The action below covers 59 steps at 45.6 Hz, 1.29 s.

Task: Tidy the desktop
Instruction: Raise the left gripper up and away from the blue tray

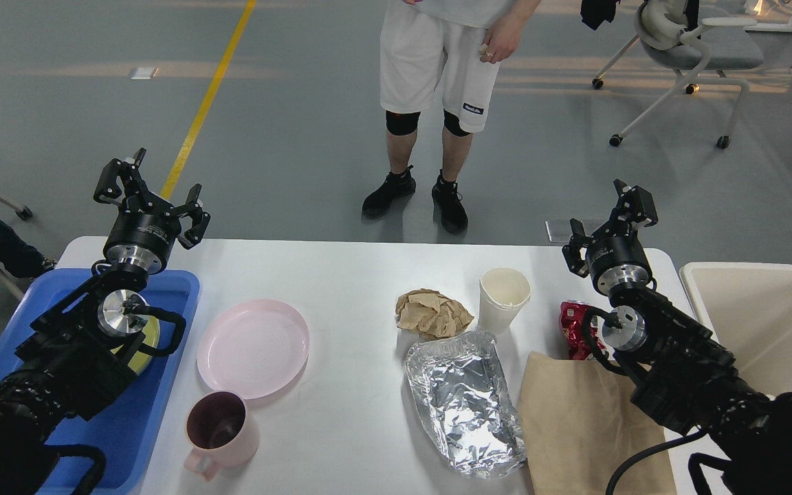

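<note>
The white desktop (341, 275) carries a pink plate (253, 348), a pink mug (221, 430), a crumpled brown paper ball (432, 313), a white paper cup (504, 295), a foil tray (465, 402), a flat brown paper bag (581, 419) and a red wrapper (573, 328), which my right arm partly hides. My left gripper (150, 196) hovers open and empty above the desktop's far left corner. Over the far right edge, my right gripper (609, 220) also stands open and empty.
A blue tray (169, 330) at the left holds a yellow item mostly hidden by my left arm. A beige bin (760, 323) stands to the right of the table. A person (437, 103) stands just beyond the far edge. An office chair (691, 48) is at the back right.
</note>
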{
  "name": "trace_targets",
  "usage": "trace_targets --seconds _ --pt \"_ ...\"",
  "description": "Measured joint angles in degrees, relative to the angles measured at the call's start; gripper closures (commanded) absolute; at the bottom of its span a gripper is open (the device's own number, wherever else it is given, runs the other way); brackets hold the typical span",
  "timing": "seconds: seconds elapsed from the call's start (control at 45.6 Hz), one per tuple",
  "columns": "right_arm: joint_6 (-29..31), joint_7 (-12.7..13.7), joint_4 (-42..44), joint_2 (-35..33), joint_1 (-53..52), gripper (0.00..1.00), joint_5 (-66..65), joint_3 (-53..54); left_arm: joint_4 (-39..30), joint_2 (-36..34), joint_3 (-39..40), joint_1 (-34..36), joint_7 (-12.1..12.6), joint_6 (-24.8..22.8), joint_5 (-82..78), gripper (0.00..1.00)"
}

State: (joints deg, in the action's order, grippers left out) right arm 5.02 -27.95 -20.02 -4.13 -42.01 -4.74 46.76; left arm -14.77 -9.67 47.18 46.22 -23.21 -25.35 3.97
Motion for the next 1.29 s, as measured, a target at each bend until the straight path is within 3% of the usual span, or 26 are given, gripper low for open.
trace_targets --seconds 0.767,0.876,0.964,1.03,1.139,1.293 --pt "0.0 0.0 0.1 0.0 0.0 0.00 0.0 0.0 -0.2 1.6 -0.1 -1.5 0.8 -1.7 -0.1 0.04" --pt "0.0 0.0 0.1 0.0 0.0 0.00 0.0 0.0 -0.3 1.7 -2.1 -0.5 3.7 -1.3 -0.7 0.04" --pt "0.0 0.0 0.1 0.0 0.0 0.00 0.0 0.0 -0.4 1.0 -9.2 0.9 8.2 -1.2 -1.6 0.04" --pt "0.0 0.0 0.1 0.0 0.0 0.00 0.0 0.0 -0.4 0.3 -15.3 2.1 9.9 -1.2 -1.8 0.04" --pt "0.0 0.0 0.1 0.0 0.0 0.00 0.0 0.0 -0.4 -0.6 -21.9 4.3 10.5 -1.4 -1.5 0.04" --pt "0.0 0.0 0.1 0.0 0.0 0.00 0.0 0.0 -0.2 -3.9 -24.6 8.1 11.2 -2.1 -1.4 0.04"
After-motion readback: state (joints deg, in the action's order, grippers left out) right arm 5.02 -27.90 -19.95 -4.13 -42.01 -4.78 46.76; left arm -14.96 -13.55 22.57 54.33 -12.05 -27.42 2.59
